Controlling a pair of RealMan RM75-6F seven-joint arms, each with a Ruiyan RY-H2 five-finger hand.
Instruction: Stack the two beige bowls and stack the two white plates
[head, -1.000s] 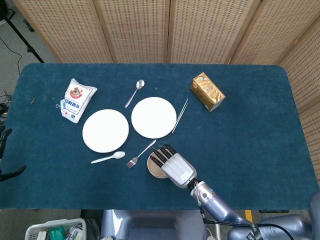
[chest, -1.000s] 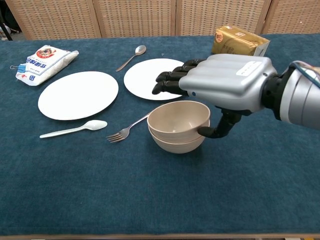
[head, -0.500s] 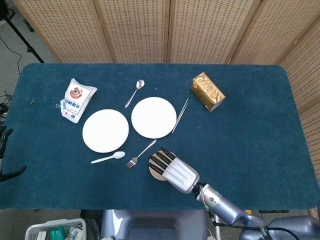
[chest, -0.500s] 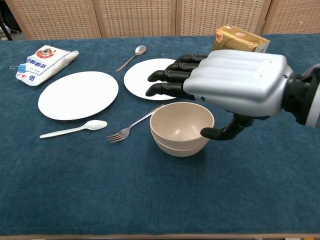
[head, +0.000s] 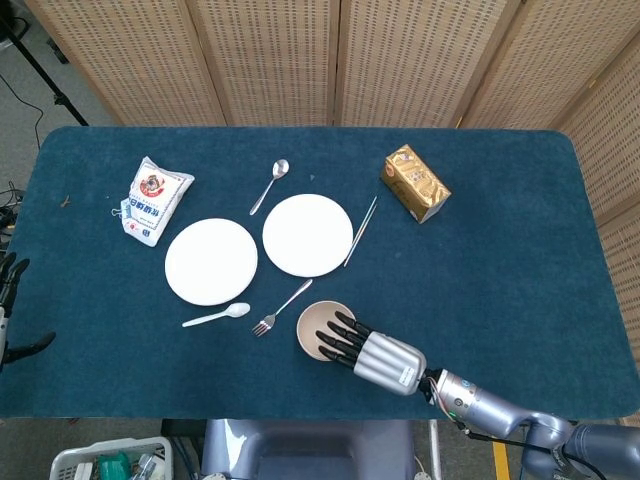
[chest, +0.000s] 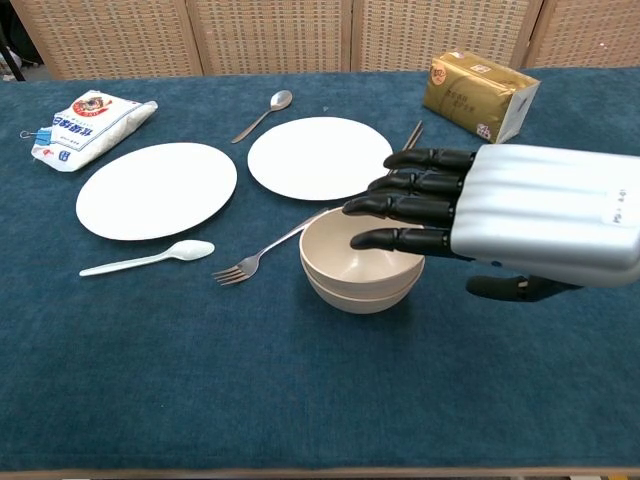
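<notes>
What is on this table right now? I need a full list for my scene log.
Beige round bowls: two, nested, near edge centre.
White round plates: two, side by side, apart.
White plastic spoon: one, in front of left plate.
Metal fork: one, left of bowls.
Metal spoon: one, behind plates.
Metal chopsticks: a pair, right of plates.
Gold carton: one, far right.
White printed bag: one, far left.
Blue cloth-covered table: one.
Right hand: silver, black fingers extended above bowls, holding nothing.
Left hand: barely visible at left edge.
</notes>
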